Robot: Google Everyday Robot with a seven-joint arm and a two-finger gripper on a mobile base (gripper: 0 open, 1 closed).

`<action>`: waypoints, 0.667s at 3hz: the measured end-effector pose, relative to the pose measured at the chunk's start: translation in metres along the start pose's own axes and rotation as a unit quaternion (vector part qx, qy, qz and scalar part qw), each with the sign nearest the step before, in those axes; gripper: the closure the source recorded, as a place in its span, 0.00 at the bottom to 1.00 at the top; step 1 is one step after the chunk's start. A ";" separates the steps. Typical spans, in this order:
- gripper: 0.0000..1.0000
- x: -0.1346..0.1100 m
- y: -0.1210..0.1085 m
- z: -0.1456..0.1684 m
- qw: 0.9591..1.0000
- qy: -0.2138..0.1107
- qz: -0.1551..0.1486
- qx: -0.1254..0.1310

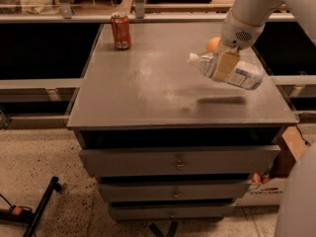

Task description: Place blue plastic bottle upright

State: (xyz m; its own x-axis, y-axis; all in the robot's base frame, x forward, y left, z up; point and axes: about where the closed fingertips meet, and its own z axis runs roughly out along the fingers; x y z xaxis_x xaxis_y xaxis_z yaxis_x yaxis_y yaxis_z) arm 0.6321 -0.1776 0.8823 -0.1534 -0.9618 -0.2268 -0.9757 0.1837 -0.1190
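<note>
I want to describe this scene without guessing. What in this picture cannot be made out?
All in the camera view:
- Gripper, above the table's right side, shut on the blue plastic bottle: its far finger is hidden behind the bottle.
- Orange round thing: partly hidden behind the arm, kind unknown.
- Soda can: print too small to read.
</note>
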 end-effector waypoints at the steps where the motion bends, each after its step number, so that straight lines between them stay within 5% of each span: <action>1: 1.00 0.002 -0.007 -0.021 0.995 -0.094 0.030 0.003; 2: 1.00 0.000 -0.002 -0.049 0.979 -0.192 0.062 0.020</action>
State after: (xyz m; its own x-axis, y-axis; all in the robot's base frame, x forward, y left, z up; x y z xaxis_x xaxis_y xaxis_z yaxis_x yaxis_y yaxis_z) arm 0.6268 -0.1880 0.9296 -0.1920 -0.7858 -0.5879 -0.9457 0.3083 -0.1033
